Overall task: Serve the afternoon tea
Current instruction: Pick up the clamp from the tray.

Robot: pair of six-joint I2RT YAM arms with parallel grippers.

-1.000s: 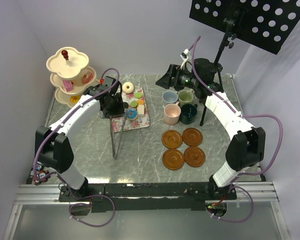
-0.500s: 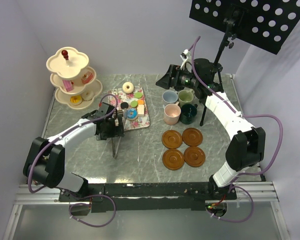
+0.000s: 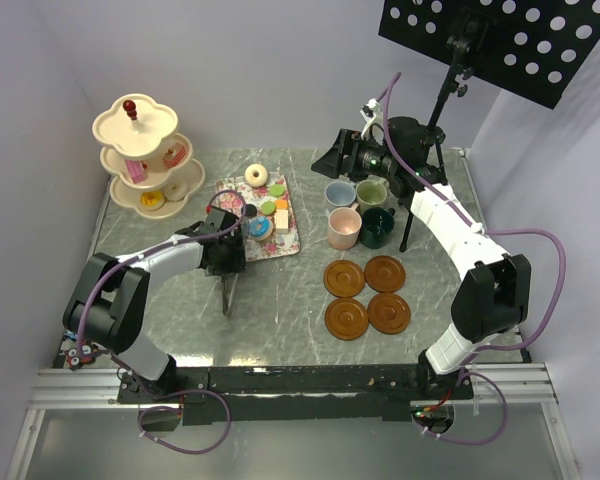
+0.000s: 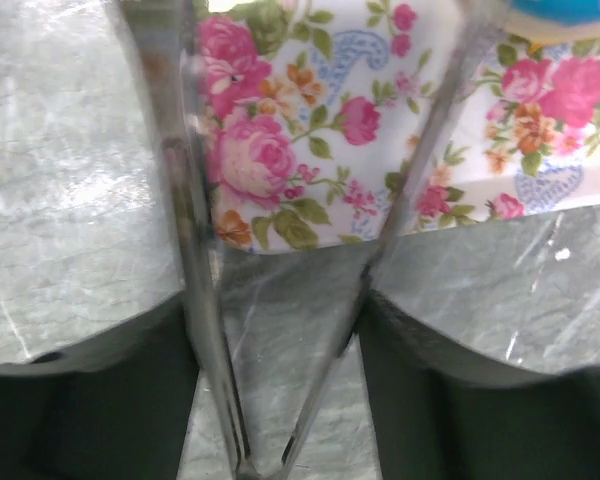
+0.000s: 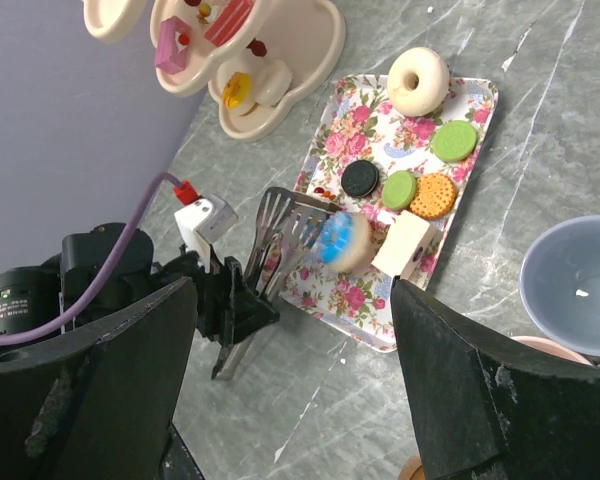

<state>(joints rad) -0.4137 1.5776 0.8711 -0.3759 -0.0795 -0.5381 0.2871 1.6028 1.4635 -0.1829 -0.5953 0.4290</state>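
A: Left end? Where's the tea stuff?
B: Cream stand is back-left of L claw, w/ a few cakes on its lower tiers.
A: L claw itself?
B: Closing on metal tongs. Tips sit over floral tray, just beside blue-iced cake.
A: Right side?
B: R claw is spread wide, nothing in it. Four mugs are close by, base-side of it. Saucers are further that way.
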